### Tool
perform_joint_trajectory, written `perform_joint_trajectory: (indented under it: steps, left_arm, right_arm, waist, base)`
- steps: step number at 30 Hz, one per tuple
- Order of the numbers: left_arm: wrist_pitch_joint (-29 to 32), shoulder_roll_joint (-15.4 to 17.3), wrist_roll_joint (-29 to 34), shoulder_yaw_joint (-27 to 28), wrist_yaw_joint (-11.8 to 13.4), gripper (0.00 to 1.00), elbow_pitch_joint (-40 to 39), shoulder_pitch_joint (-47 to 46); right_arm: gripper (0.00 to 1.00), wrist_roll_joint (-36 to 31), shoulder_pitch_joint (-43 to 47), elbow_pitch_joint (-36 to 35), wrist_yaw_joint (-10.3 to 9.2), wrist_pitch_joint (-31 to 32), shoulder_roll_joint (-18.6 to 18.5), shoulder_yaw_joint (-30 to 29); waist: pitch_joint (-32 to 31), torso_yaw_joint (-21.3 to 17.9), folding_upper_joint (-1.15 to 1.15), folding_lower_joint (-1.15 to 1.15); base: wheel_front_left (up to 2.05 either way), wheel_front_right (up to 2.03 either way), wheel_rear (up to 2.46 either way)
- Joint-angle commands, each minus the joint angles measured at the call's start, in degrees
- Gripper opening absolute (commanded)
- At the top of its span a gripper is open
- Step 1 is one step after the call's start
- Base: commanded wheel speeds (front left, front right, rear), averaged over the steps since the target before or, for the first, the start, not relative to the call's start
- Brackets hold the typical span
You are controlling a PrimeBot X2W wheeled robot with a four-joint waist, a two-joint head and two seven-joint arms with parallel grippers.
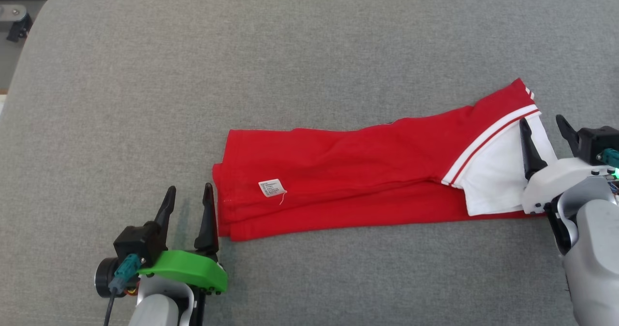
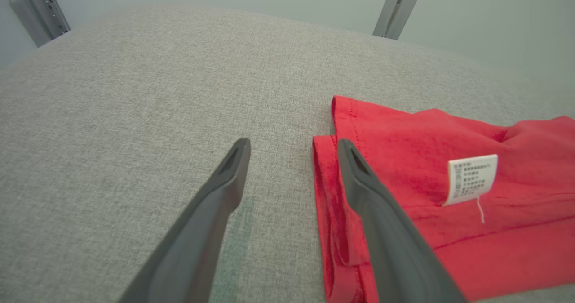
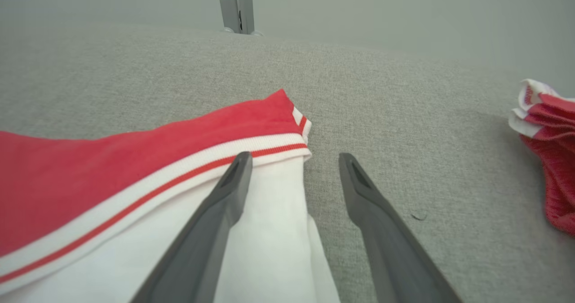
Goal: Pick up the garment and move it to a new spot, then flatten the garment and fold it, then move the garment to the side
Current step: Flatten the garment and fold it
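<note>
Left tool (image 1: 188,190), right tool (image 1: 541,121) gape at garment (image 1: 362,171) edges; wide cushion (image 1: 290,50) beyond.

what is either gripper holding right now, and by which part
Nothing is held. The left gripper and right gripper both stand open at opposite ends of the red garment, which lies on the grey surface.

The red garment (image 1: 367,171) lies flat on the grey cushion (image 1: 290,50), folded into a long narrow band running left to right. Its right end shows a white panel edged with striped trim. A small white label (image 1: 272,187) sits near its left end.
</note>
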Motion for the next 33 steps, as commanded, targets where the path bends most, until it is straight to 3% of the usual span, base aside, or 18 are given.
perform_joint_trajectory:
  steps: [1,7,8,9,10,17,22,25,28,33]
  left_arm:
    - [0.02,0.18,-0.51,-0.19,0.14,1.00,0.14,-0.85]
    - [0.02,0.18,-1.04,-1.19,0.61,1.00,0.09,-1.00]
    - [0.02,0.18,-0.95,-1.12,0.64,1.00,0.09,-0.82]
    - [0.02,0.18,-0.68,-1.08,0.60,1.00,0.14,-0.70]
    - [0.02,0.18,-0.36,-0.96,0.56,1.00,0.22,-0.56]
    - [0.02,0.17,1.29,0.32,0.09,1.00,0.48,-0.71]
    - [0.02,0.18,1.67,0.38,-0.39,1.00,0.70,-0.49]
    - [0.02,0.18,1.37,-0.14,-0.39,1.00,0.68,-1.05]
    - [0.02,0.19,1.17,-1.04,-0.02,1.00,0.78,-1.58]
    - [0.02,0.21,0.97,-1.58,-0.05,1.00,1.12,-1.23]
  right_arm:
    - [1.00,-0.75,-0.36,1.69,-0.12,0.60,-0.91,-0.40]
    - [1.00,1.22,0.96,11.54,-0.11,5.09,-0.53,1.95]
    - [0.40,2.12,1.19,12.59,-0.11,5.18,-0.34,2.64]
    - [0.40,2.56,1.25,13.19,-0.11,4.84,-0.46,3.06]
    - [0.00,3.19,1.25,13.68,-0.11,4.16,-0.79,3.70]
    - [0.00,4.09,-0.77,13.10,-0.18,-2.80,-4.13,-0.16]
    - [0.00,1.88,-0.86,9.82,-0.14,-4.21,-3.88,-3.68]
    - [0.00,1.20,-0.21,3.90,-0.13,-4.25,-2.84,-4.56]
    - [0.00,4.25,2.13,-7.76,-0.12,-4.24,-0.33,0.18]
    - [0.00,7.27,4.14,-15.90,-0.11,-4.26,1.35,9.10]
  waist:
    - [-0.10,0.66,0.00,0.00]
    - [-0.14,1.04,0.00,0.00]
    - [-0.11,0.77,0.00,0.00]
    - [-0.12,0.54,0.00,0.00]
    - [-0.14,0.20,0.00,0.00]
    - [-0.85,-3.37,0.00,0.00]
    - [-1.52,-6.86,0.00,0.00]
    - [-1.67,-8.44,0.00,0.00]
    - [-1.91,-9.29,0.00,0.00]
    - [-2.45,-8.39,0.00,0.00]
  base:
    - [0.00,0.00,0.00]
    - [0.00,0.00,0.00]
    - [0.00,0.00,0.00]
    - [0.00,0.00,0.00]
    - [0.00,0.00,0.00]
    - [0.00,0.00,0.00]
    - [0.00,0.00,0.00]
    - [0.00,0.00,0.00]
    - [0.00,0.00,0.00]
    - [0.00,0.00,0.00]
